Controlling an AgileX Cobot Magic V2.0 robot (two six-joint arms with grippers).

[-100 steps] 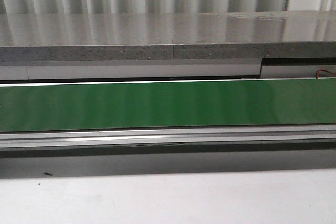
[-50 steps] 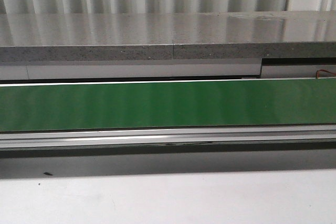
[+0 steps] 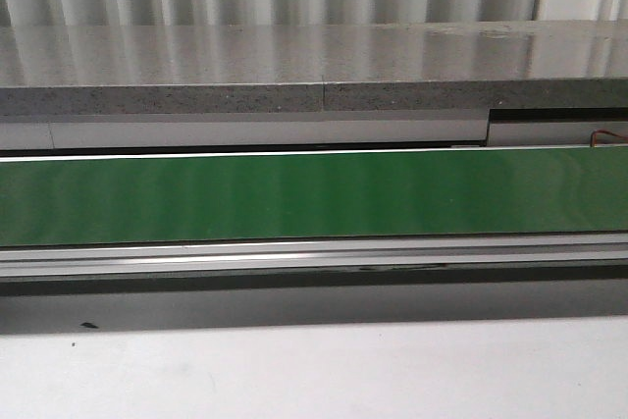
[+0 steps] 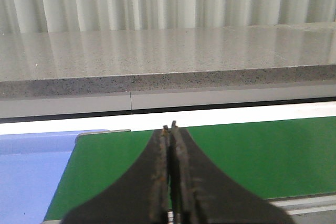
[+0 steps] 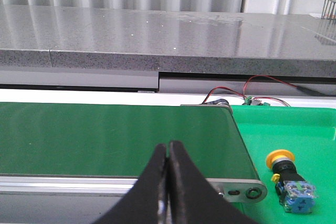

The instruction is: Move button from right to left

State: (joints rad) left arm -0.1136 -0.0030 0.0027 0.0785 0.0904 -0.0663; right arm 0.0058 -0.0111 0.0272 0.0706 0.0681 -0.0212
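The button (image 5: 287,174) lies on its side on a bright green surface (image 5: 294,129), past the end of the dark green conveyor belt (image 5: 105,137). It has a yellow head, a dark collar and a pale blue-grey block. It shows only in the right wrist view. My right gripper (image 5: 169,144) is shut and empty over the belt's near edge, apart from the button. My left gripper (image 4: 169,127) is shut and empty above the belt's other end (image 4: 252,156). Neither gripper shows in the front view.
The green belt (image 3: 314,193) runs across the front view, with a grey stone ledge (image 3: 314,71) behind it and a white table (image 3: 314,370) in front. A pale blue surface (image 4: 31,177) lies beyond the belt's left end. Red and black wires (image 5: 236,94) sit behind the green surface.
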